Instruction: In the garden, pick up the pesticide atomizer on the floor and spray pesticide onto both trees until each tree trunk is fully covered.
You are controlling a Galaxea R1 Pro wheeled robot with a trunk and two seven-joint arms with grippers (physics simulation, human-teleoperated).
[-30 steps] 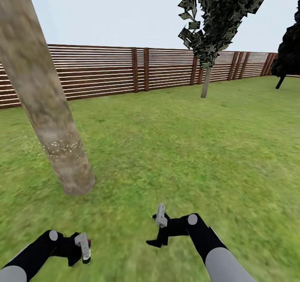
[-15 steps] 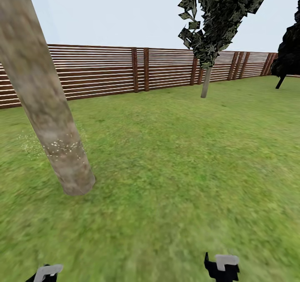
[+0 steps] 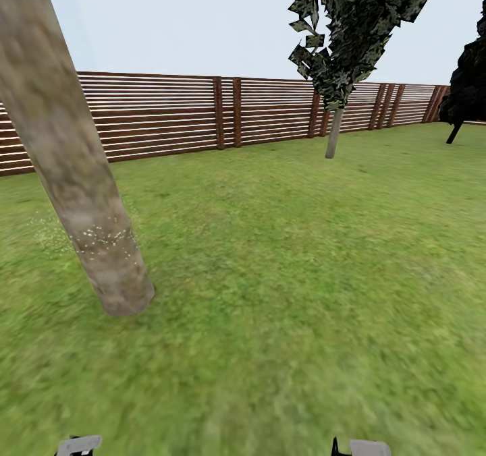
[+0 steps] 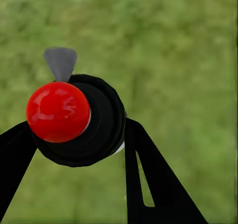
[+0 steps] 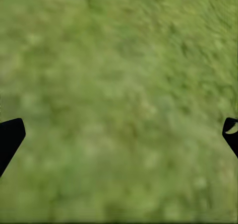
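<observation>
In the left wrist view my left gripper [image 4: 79, 152] is shut on the pesticide atomizer [image 4: 101, 129], a dark round bottle with a red knob [image 4: 58, 111] and a grey nozzle [image 4: 60, 62], held over grass. In the head view the left gripper [image 3: 79, 445] barely pokes in at the bottom edge. A thick mottled tree trunk [image 3: 74, 173] leans at the left, with white specks [image 3: 101, 235] low on its bark. My right gripper [image 5: 119, 134] is open, fingers wide apart over bare lawn; its tip [image 3: 368, 448] sits at the head view's bottom edge.
A brown slat fence [image 3: 175, 115] runs across the back of the lawn [image 3: 290, 260]. A dark thin-stemmed tree [image 3: 334, 132] stands by the fence, and another dark tree [image 3: 466, 92] at the far right. Open grass lies ahead and to the right.
Both arms have dropped back toward the bottom of the head view; only their tips still show. The trunk, fence and lawn have not shifted.
</observation>
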